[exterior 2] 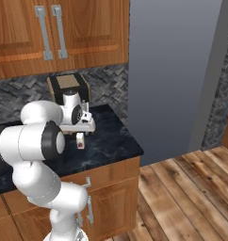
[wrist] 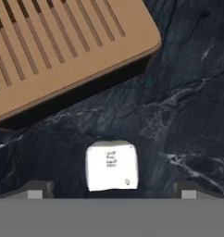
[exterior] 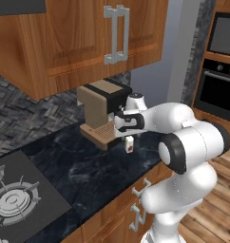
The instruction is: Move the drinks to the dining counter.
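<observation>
- Hovering over the white carton (wrist: 112, 165) on the hob counter (wrist: 178, 115), claw (wrist: 112, 189) spread wide, pinching nothing
- Not yet lifting any drink toward the dining counter

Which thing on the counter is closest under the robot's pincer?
The small white carton, right between the open pincer tips. The tan coffee machine stands farther back.

My arm folded, elbow high, forearm reaching forward, wrist bent down. My gripper (wrist: 112, 189) pointing straight down, jaws spread wide, fingertips (wrist: 37, 189) holding nothing.
</observation>
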